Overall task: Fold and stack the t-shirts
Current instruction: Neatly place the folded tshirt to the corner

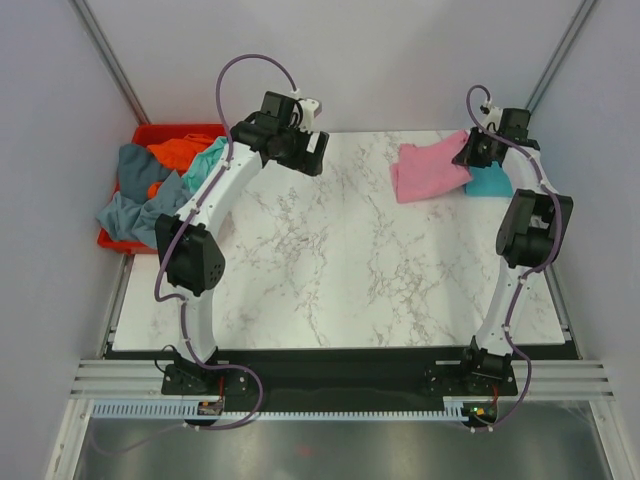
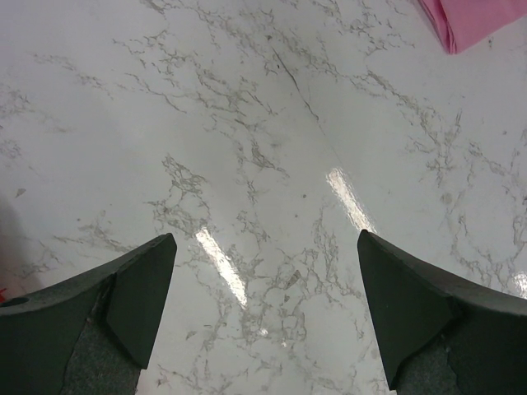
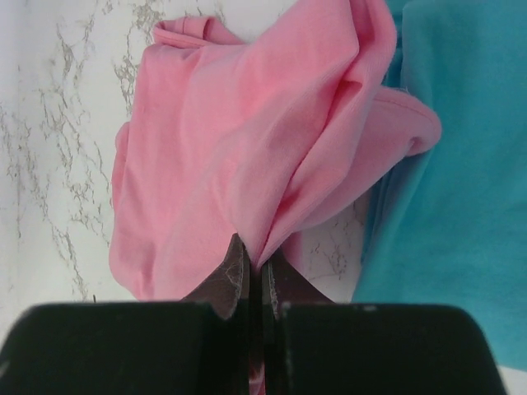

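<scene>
Right tool (image 3: 255,265) clamps the pink shirt (image 3: 247,148); teal shirt (image 3: 461,164) lies beside it. Left tool (image 2: 263,243) spread wide, well apart.

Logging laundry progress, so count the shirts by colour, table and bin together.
pink shirt: 1
turquoise shirt: 1
grey-blue shirt: 1
orange shirt: 1
mint shirt: 1
Total: 5; the red bin pile may hide more.

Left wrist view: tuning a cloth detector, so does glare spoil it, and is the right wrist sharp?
Left wrist view: two glare streaks on the glossy white marble tabletop, near the open left tool. Right wrist view: no glare; the soft pink t-shirt pinched in the right tool looks sharp.
</scene>
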You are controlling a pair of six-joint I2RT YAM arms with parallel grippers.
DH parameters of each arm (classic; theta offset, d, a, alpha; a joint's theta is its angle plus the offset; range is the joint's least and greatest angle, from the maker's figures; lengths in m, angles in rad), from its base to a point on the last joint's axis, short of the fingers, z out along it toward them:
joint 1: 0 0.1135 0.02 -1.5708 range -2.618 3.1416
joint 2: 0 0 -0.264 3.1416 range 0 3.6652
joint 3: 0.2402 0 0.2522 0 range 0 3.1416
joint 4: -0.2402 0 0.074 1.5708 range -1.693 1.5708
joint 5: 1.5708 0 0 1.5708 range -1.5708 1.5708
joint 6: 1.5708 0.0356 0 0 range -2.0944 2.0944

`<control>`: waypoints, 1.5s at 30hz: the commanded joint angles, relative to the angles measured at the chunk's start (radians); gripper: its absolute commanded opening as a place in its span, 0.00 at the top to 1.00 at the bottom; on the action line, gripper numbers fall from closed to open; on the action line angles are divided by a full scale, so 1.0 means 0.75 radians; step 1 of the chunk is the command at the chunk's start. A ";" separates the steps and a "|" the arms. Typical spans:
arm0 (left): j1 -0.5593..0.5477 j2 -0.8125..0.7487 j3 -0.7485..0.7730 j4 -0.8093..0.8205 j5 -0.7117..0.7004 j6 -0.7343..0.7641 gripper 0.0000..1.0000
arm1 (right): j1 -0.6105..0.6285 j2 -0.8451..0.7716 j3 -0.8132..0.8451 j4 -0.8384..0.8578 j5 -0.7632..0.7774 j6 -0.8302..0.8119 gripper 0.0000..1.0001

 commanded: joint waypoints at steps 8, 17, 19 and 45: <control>-0.041 -0.052 0.016 0.008 -0.032 0.011 0.01 | 0.000 0.073 0.271 0.000 0.054 -0.141 1.00; -0.064 0.007 0.082 0.008 -0.020 0.007 0.01 | 0.002 0.043 0.281 -0.029 0.034 -0.211 1.00; -0.066 0.009 0.080 0.008 -0.016 0.005 0.01 | -0.006 0.045 0.293 -0.037 0.052 -0.229 1.00; -0.121 0.025 0.078 0.014 -0.054 0.019 0.01 | -0.157 -0.029 0.355 -0.053 0.357 -0.252 1.00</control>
